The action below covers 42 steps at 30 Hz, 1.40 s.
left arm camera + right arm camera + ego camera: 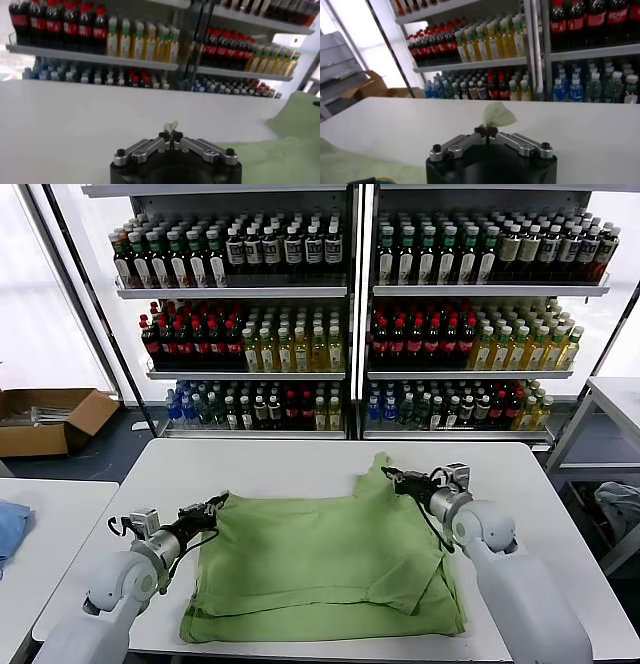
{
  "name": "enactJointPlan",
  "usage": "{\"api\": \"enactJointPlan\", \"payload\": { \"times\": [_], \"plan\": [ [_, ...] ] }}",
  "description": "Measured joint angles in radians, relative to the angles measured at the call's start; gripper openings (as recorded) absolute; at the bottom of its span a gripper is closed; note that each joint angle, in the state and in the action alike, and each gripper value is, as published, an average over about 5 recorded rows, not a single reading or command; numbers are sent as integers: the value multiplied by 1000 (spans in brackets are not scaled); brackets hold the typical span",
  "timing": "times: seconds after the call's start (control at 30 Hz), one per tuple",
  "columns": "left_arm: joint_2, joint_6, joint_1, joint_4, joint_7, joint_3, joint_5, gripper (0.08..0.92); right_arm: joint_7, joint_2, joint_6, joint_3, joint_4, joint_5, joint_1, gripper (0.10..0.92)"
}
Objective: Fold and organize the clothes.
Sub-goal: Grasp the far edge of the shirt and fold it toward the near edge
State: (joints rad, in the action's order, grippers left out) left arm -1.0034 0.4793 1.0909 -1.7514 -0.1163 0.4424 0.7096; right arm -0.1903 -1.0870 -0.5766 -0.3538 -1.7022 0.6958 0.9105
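Green shirt [325,569] lies on tabletop [290,464] with its top edge held up, partly folded. Left claw [216,504] and right claw [392,476] each pinched closed on a top corner; remaining folds and stacking outstanding.

The head camera is looking forward and down from above at the table [300,459], with the bottle shelves [345,289] behind. Each wrist camera is sitting close behind its own gripper, looking low across the table toward the shelves. All three views are sharing both.
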Motion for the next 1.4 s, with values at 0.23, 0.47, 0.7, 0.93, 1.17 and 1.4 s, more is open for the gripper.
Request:
{"api": "enactJointPlan", "payload": {
  "times": [0.23, 0.47, 0.7, 0.93, 1.17, 1.4],
  "plan": [
    [8, -2, 105, -120, -14, 62, 0, 92, -5, 12, 2, -130, -184, 16, 211, 106],
    [6, -3, 243, -215, -26, 132, -9, 92, -16, -8, 8, -245, -346, -4, 437, 106],
    [3, 6, 371, -261, -55, 182, -47, 92, -18, -33, 16, -300, -446, -60, 607, 108],
    [-10, 16, 454, -295, -85, 217, -126, 162, 0, -53, 28, -376, -472, -85, 669, 258],
    [-16, 30, 513, -336, -81, 273, -172, 378, -11, -52, 89, -507, -437, -103, 698, 466],
    [-53, -8, 575, -369, 4, 303, -165, 595, -29, -69, 224, -615, -366, -139, 721, 674]
  ]
}}
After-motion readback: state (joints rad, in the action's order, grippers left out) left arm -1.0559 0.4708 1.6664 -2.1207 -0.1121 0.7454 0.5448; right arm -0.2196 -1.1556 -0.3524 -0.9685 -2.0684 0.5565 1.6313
